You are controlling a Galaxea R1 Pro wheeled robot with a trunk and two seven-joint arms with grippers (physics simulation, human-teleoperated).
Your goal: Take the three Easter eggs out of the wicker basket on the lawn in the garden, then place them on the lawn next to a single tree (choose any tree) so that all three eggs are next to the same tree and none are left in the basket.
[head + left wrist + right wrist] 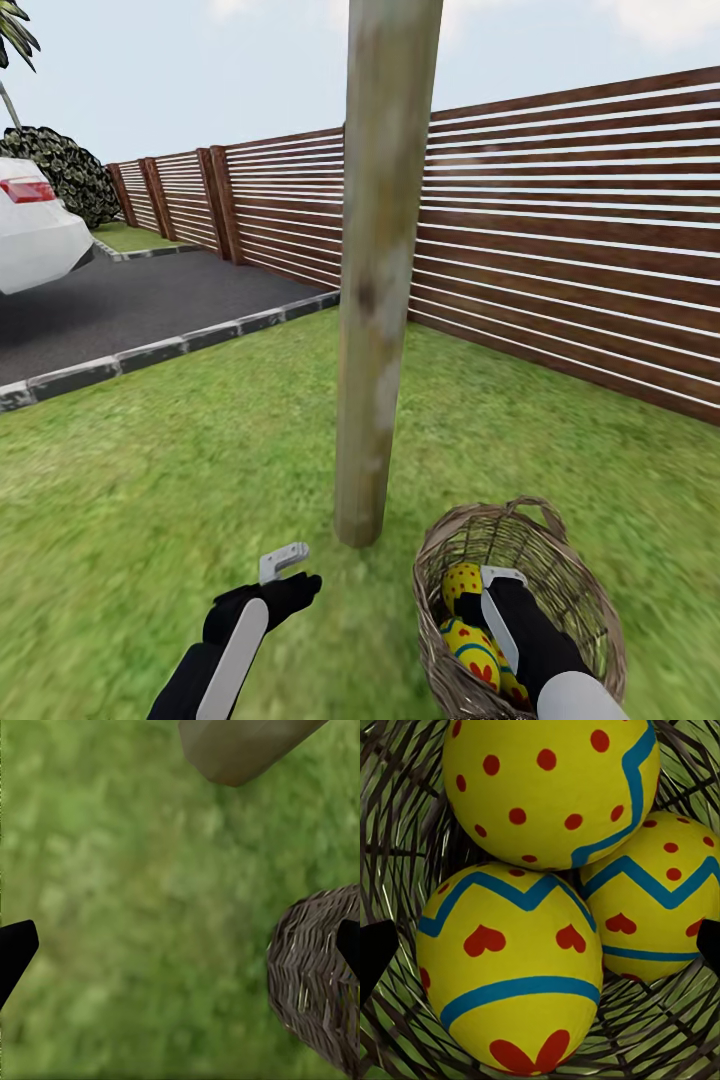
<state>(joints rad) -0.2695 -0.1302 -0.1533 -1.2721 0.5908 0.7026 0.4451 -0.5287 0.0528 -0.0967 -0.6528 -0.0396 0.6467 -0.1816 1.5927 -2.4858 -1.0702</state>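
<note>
Three Easter eggs [514,967] are lying together inside the wicker basket [590,600], which is sitting on the lawn [150,470] just beside the tree [380,300]. We are reaching our right gripper [497,590] into the basket, fingers spread; our left gripper [285,562] is hovering over grass, released.

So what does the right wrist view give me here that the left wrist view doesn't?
Right wrist view alone: all three Easter eggs, the hearts egg, the dotted egg and a third, packed together inside the wicker basket, with the open right pincer above them.

Left wrist view alone: the base of the tree trunk, bare lawn, and the basket's outer wall, seen past the open left pincer.

Both share the basket and dark fingertips at the frame edges.
</note>
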